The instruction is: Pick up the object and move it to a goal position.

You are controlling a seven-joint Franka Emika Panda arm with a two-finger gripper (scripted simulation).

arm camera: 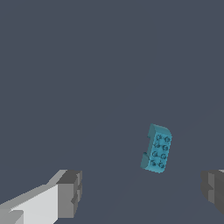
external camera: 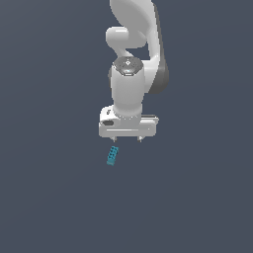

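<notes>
We find the end effector (external camera: pixel 127 139) spread wide and empty, above the teal block (external camera: pixel 112 155) on the surface (external camera: pixel 49 197). We advise centring over the block, aligning fingers (arm camera: pixel 70 192) across its narrow width, then descending.

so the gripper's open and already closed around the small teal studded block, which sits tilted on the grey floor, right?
Not quite. The white gripper is open, but the small teal studded block lies free, not between the fingers; the wrist view shows it apart from both. It does sit tilted on the grey floor.
</notes>
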